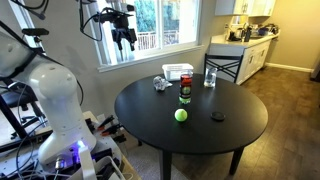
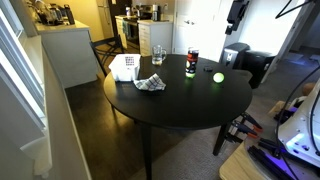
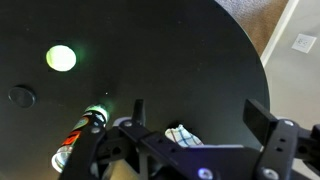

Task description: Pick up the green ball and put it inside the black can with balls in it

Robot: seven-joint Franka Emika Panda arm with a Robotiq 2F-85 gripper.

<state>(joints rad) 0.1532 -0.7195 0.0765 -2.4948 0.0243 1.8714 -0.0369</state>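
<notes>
The green ball [image 1: 181,115] lay free on the round black surface [image 1: 245,112], and nothing touched it. The black can [image 1: 185,90] stood upright near the ball, with a small gap between the 2. Green showed through the lower part of the can, and a red band went around it near the top. A flat black disc [image 1: 218,117] lay on the surface beside the ball, apart from it.

Behind the can stood a white container [image 1: 178,72], a clear glass [image 1: 210,77] and a crumpled cloth [image 1: 160,83].

The claw [image 1: 124,38] hung high above the surface, in front of the window [image 1: 160,25], well apart from the ball and the can. Its 2 fingers were spread wide and held nothing.

In an exterior view from another side, the ball [image 2: 218,77] lay close to the edge of the surface [image 2: 180,108]. The can [image 2: 191,63] stood next to it, more toward the middle. The glass [image 2: 158,55], the white container [image 2: 125,66] and the cloth [image 2: 150,84] were further along.

The wrist view looked down from above. The ball [image 3: 61,58] appeared bright on the dark surface [image 3: 170,50], with the disc [image 3: 20,96] near it. The can [image 3: 80,135] was partly hidden behind the claw [image 3: 200,120], whose fingers [image 3: 262,115] stood far apart with the cloth on the surface between them.
</notes>
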